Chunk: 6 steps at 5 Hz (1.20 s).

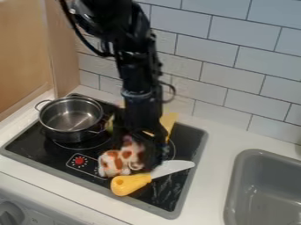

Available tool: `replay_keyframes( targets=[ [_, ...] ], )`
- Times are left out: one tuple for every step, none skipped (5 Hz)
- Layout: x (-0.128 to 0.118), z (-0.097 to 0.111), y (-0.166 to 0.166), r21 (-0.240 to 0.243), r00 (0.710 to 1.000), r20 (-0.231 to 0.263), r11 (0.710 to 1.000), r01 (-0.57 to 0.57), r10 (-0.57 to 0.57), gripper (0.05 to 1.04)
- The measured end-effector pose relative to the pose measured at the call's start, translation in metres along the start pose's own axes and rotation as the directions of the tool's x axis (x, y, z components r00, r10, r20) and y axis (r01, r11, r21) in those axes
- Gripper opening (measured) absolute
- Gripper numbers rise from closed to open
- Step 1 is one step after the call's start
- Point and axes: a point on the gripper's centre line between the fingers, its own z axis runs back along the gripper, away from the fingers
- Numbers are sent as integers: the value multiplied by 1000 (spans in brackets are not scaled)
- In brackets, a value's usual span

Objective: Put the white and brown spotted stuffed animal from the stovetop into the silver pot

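Black gripper: just left of the middle of the frame and a little below it, hanging over the stove, right up against the spotted toy; whether it is open, closed or gripping the toy, I cannot tell [145,154]
Spotted toy [115,164]: soft-looking, white with orange-brown patches, below and left of the frame's middle; its long axis slants from lower left to upper right, its upper part partly hidden by the gripper; which end is the front cannot be told
Toy knife [132,183]: just below the gripper and spotted toy, long axis running from lower left to upper right; yellow handle at lower left, pale blade pointing right and slightly up
Yellow piece [169,122]: behind the gripper, partly hidden by it
Metal pot [69,119]: left of the frame, upright on the stove, handles at upper left and lower right
Black stove [194,139]: under all of these, with a red dot [79,161] left of the spotted toy
Grey sink [236,186]: lower right of the frame
Tiled wall [241,48]: upper right
Wooden panel [23,52]: upper left
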Motion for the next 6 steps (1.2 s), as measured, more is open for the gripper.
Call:
replay_keyframes(
  targets=[
    [3,-3,-4,26,1000,-9,1000,11,-11,664],
    [2,-3,-3,36,1000,-12,999,2,-2,458],
    [2,-2,-3,37,1000,-11,999,7,-6,373],
    [2,-2,-5,24,1000,-13,1000,18,-18,338],
    [2,19,-2,32,999,38,999,24,-25,333],
    [-3,37,7,31,997,73,999,-7,5,333]
  ],
)
